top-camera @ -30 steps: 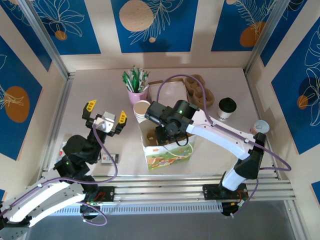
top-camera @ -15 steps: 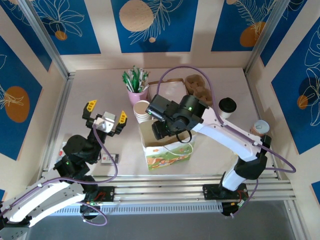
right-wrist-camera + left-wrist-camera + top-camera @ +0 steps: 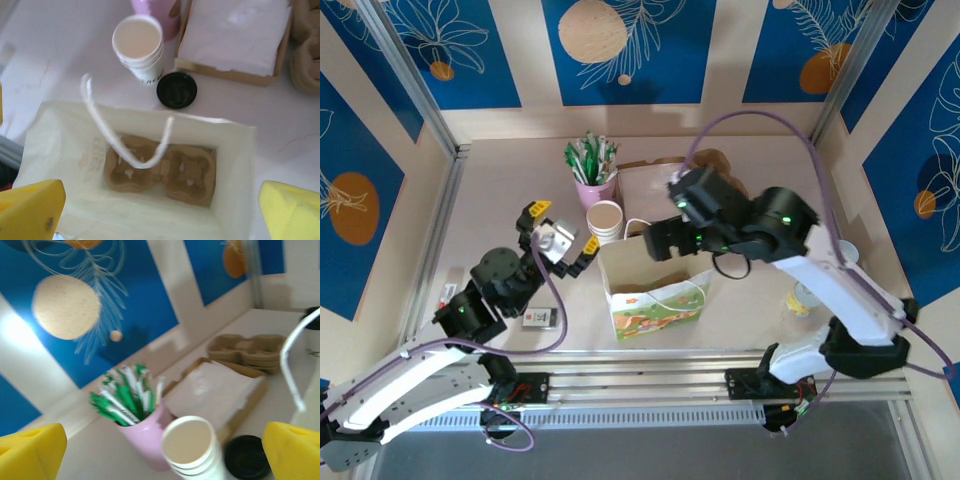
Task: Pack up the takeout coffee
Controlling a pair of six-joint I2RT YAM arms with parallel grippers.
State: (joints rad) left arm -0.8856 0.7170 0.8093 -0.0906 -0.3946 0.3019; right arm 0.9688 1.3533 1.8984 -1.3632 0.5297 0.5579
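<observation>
The white paper bag [image 3: 655, 290] stands open at the table's middle, with a brown cardboard cup carrier [image 3: 160, 167] flat on its bottom. My right gripper [image 3: 160, 212] hangs open above the bag's mouth, nothing between its yellow fingertips [image 3: 31, 210]. My left gripper [image 3: 560, 228] is open just left of the bag, facing the stack of lidless cups [image 3: 192, 447]. At the right edge of the left wrist view, behind the bag's white handle, a blurred pale cup with a dark top [image 3: 313, 312] looks like the takeout coffee. In the top view my right arm covers that spot.
A pink cup of green-white sticks [image 3: 592, 170] stands behind the cup stack [image 3: 606, 220]. A loose black lid [image 3: 176, 90] lies between the stack and the bag. A box of napkins [image 3: 232, 37] and spare carriers [image 3: 247, 347] sit at the back. The cage walls stand close on both sides.
My right gripper has risen out of the bag and opened wide, leaving the carrier inside. Its arm swung right, over the coffee's place. My left arm reached forward toward the cup stack.
</observation>
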